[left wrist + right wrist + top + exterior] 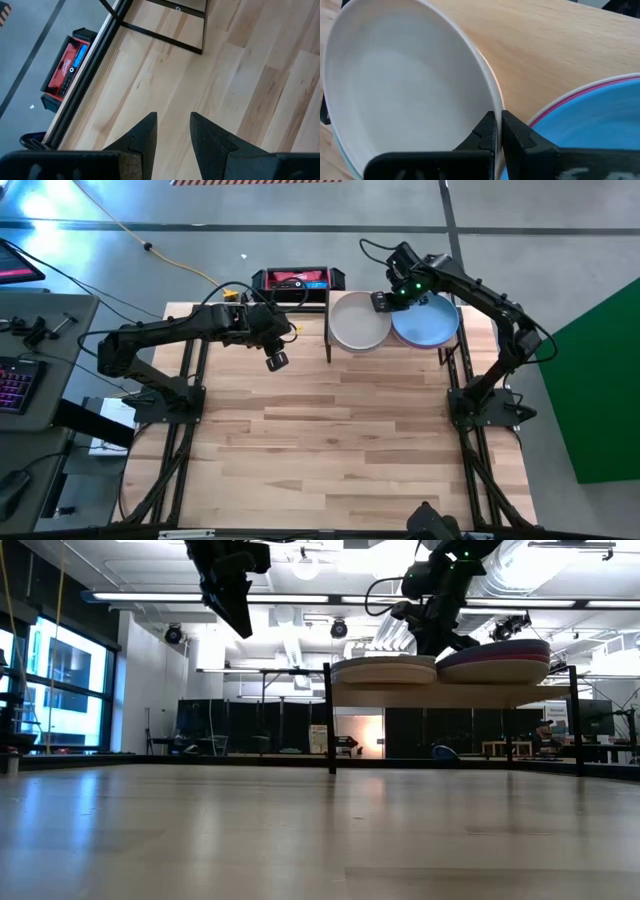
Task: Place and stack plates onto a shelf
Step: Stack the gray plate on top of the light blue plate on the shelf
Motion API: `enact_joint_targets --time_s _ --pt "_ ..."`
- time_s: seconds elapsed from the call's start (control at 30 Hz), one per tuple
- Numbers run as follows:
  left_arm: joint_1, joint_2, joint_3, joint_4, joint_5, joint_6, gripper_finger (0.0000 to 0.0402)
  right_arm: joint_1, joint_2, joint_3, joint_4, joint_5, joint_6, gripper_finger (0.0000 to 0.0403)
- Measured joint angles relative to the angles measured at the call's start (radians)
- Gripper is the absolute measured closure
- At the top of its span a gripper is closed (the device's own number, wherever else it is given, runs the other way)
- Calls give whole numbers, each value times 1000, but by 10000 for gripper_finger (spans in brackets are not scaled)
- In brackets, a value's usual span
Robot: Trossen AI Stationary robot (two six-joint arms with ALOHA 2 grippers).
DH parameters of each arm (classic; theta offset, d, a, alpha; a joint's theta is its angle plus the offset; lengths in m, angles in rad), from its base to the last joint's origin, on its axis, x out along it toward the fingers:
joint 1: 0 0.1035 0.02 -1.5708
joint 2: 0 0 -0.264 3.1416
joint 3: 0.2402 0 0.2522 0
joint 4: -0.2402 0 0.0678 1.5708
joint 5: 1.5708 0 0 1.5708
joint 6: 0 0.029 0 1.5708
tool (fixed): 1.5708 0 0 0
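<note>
The shelf (450, 693) stands at the table's far right and bears two stacks of plates. A beige plate (358, 325) tops the left stack, with a mint green edge (340, 157) showing under it. A blue plate (428, 325) tops the right stack, over a pink rim (555, 107). My right gripper (383, 301) comes down between the two stacks at their far side, shut on the beige plate. My left gripper (277, 361) hangs open above the bare tabletop left of the shelf, nothing between its fingers (145, 135). My right gripper pinches the beige plate's rim (495, 107), on the side facing the blue plate, between its two fingers. One finger stands inside the plate and one outside. The fingers slant steeply down from above. The plate lies about level on the left stack (385, 668).
A red and black case (298, 279) sits just past the table's far edge, left of the shelf. The shelf's black legs (330, 720) stand on the tabletop. Wide bare wood (330, 440) stretches toward the near edge.
</note>
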Motion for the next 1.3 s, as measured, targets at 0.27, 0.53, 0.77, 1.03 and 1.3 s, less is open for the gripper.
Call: enact_joint_targets --time_s 0.27,0.53,0.77,1.03,1.3 --pt "0 0 0 0 0 -1 298 2 0 0 -2 3 -6 402" --pt "0 0 0 0 0 -1 298 2 0 0 -2 1 -33 402" --pt "0 0 0 0 0 0 298 2 0 0 -2 -16 -41 402" --pt "24 0 0 1 0 16 298 2 0 -1 0 -25 -39 402" --pt "45 0 0 0 0 59 298 6 0 -1 0 -14 -26 402"
